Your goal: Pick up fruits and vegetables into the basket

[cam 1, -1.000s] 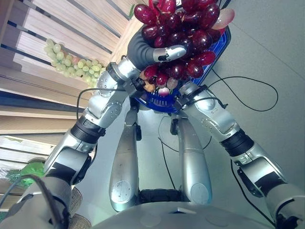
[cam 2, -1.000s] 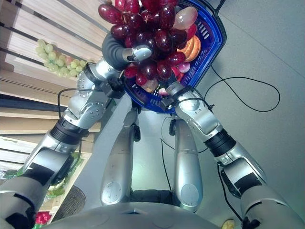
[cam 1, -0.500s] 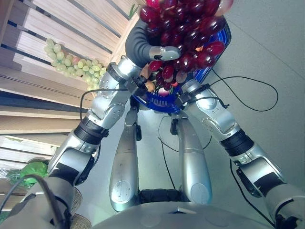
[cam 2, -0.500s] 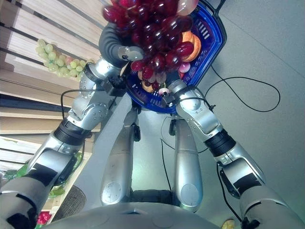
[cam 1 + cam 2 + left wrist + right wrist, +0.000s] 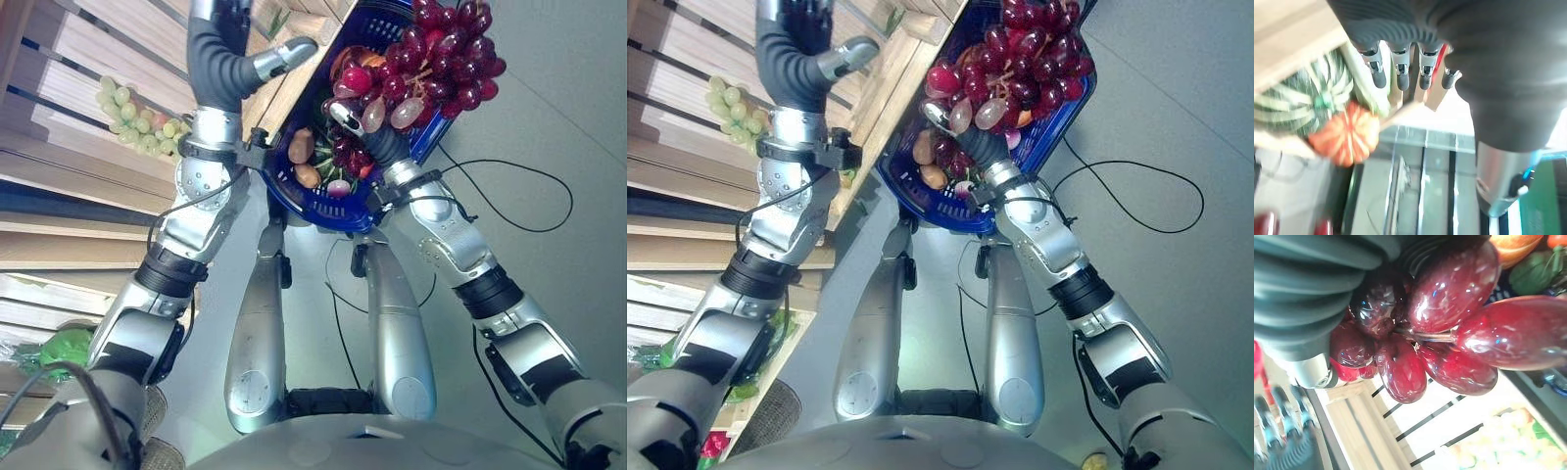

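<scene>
sitting half over the blue basket (image 5: pixel 392 186) rim, the red grapes (image 5: pixel 441 59) are looking ready to be sliding off; right hand (image 5: pixel 358 122) fingers closed on them. left hand (image 5: pixel 240 59) is hanging relaxed, empty.

The blue basket (image 5: pixel 345 210) is crowded: a bunch of red grapes (image 5: pixel 441 59) covers its opening toward 1 o'clock, with small brown and pink produce (image 5: pixel 302 147) packed against its 9 o'clock wall. The right hand (image 5: pixel 351 119) sits inside at the middle, so little room is left between the fruit. At 10 o'clock the raised left hand (image 5: pixel 274 61) stands just beside the slatted wooden shelf (image 5: pixel 108 49), where green grapes (image 5: pixel 137 119) lie. The grey floor (image 5: pixel 558 117) from 2 to 4 o'clock lies open.
</scene>
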